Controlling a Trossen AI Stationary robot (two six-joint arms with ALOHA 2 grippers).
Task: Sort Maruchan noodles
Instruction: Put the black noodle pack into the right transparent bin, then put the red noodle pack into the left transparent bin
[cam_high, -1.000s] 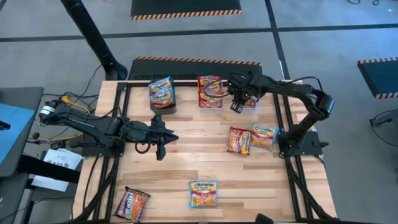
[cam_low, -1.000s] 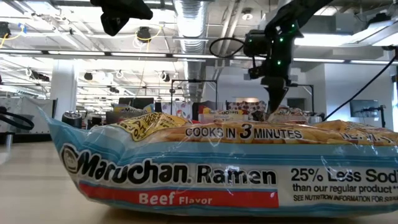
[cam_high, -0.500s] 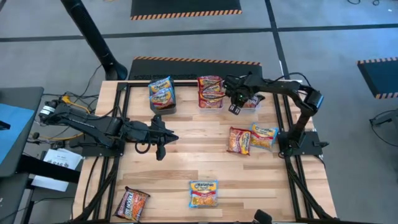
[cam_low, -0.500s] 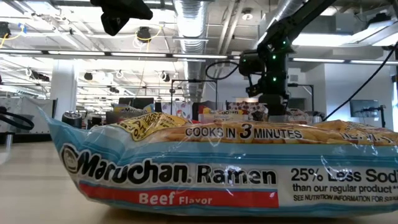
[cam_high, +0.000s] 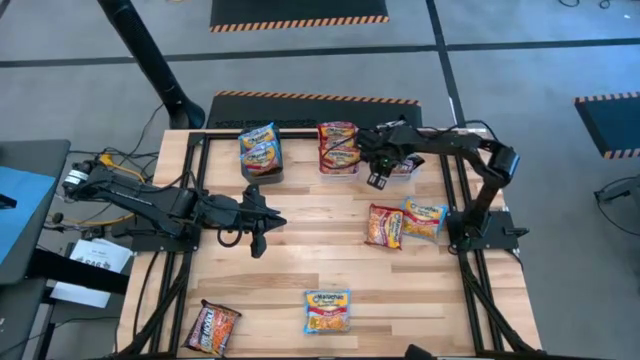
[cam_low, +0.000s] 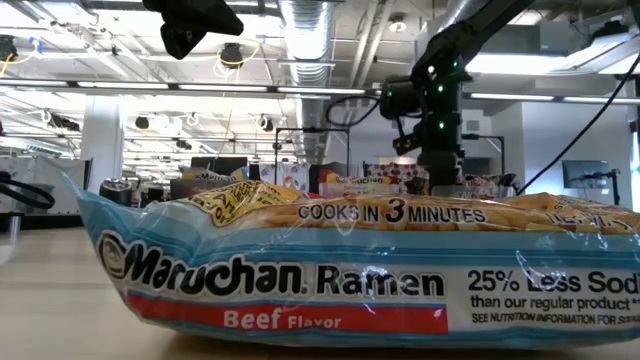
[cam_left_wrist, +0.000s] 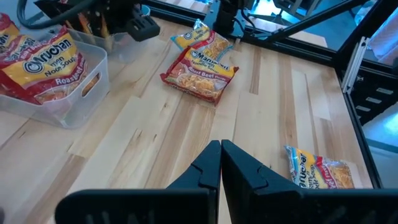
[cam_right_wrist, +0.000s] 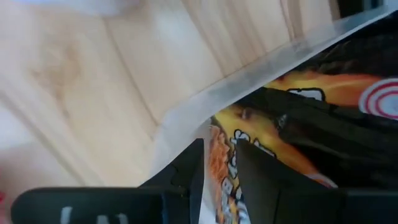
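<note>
Right gripper (cam_high: 376, 178) part open over black packets (cam_right_wrist: 311, 118); left gripper (cam_left_wrist: 221, 163) clenched; foreground packet (cam_low: 350, 275): "Maruchan Ramen Beef Flavor".

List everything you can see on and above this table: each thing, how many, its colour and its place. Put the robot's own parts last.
Table: one, light wood, under everything.
Clear bins: two, far edge, middle and right of middle.
Red stack: at least two packets, red/orange, in the left clear bin.
Blue stack: count unclear, blue/yellow, far edge, left of the clear bins.
Red packet: one, red/orange, loose, right side.
Right blue packet: one, blue/yellow, touching the red packet.
Front blue packet: one, blue/yellow, front middle.
Black packet: one, black/red, front left corner.
Black stack: count unclear, black/orange, in the right clear bin.
Left claw: shut, empty, left of centre.
Right claw: part open, over the right clear bin.
</note>
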